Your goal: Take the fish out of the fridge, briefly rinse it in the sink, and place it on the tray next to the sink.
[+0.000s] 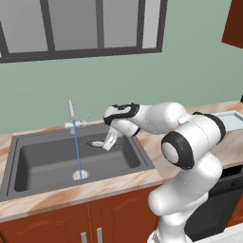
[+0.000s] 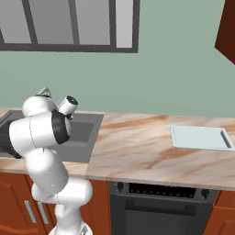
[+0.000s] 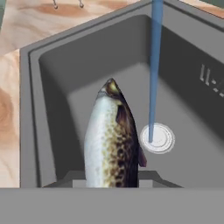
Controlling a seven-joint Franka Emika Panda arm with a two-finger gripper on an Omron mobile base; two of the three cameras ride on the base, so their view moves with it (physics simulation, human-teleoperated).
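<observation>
Hand view: our gripper [image 1: 105, 144] is clamped on the fish [image 3: 111, 140] over the sink [image 3: 57, 87], beside the water stream [image 3: 153, 70]. We reckon it's light but wet & slippery, so hold mid-body.

Marbled tan counter [image 2: 137, 151] on red-brown cupboards [image 1: 57, 223]. Sink [image 1: 28, 166] sunk into it under the gripper [image 1: 108, 142]; tray [image 2: 201, 137] lies flat, well right of gripper.

Both base views look forward and down, sharing the sink [image 1: 28, 156]; the hand view looks closely down into its basin from above.
</observation>
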